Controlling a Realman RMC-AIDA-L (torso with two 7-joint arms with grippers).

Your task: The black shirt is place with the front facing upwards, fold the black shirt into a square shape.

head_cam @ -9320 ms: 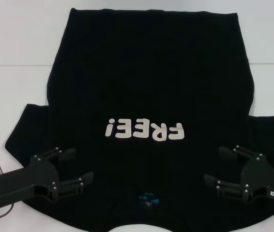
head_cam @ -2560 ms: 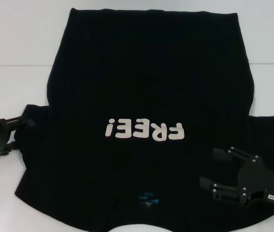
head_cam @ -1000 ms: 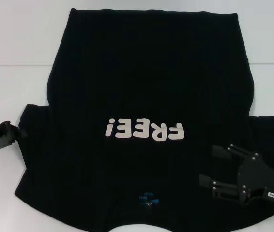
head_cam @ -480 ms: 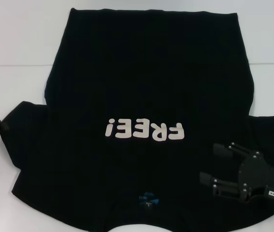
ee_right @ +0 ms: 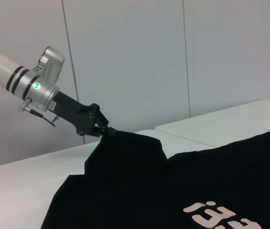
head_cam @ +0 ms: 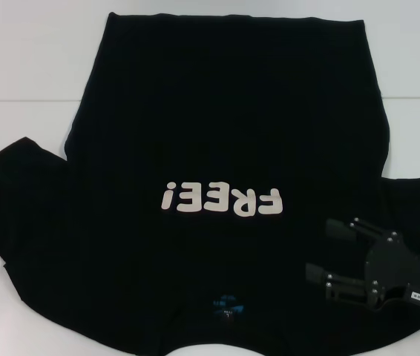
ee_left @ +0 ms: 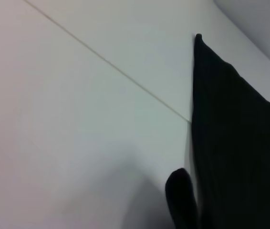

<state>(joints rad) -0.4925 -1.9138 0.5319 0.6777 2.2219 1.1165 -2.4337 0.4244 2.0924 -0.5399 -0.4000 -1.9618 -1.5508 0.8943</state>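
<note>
Black cotton short-sleeved shirt [head_cam: 225,148] with white "FREE!" lettering [head_cam: 221,200] lies flat, front up, on your smooth white table [head_cam: 24,59], bare margins at 9 and 3 o'clock. Your left gripper [ee_right: 104,132] apparently pinches the sleeve tip, lifting it off the tabletop at 9 o'clock. Your right gripper [head_cam: 327,252] hovers spread wide at 4 o'clock.

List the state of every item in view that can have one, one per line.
black shirt: spread front up on the white table, unfolded, its left sleeve lifted.
left gripper: shut on the sleeve's edge, held above the table.
right gripper: open, over the shirt's right side, holding nothing.
</note>
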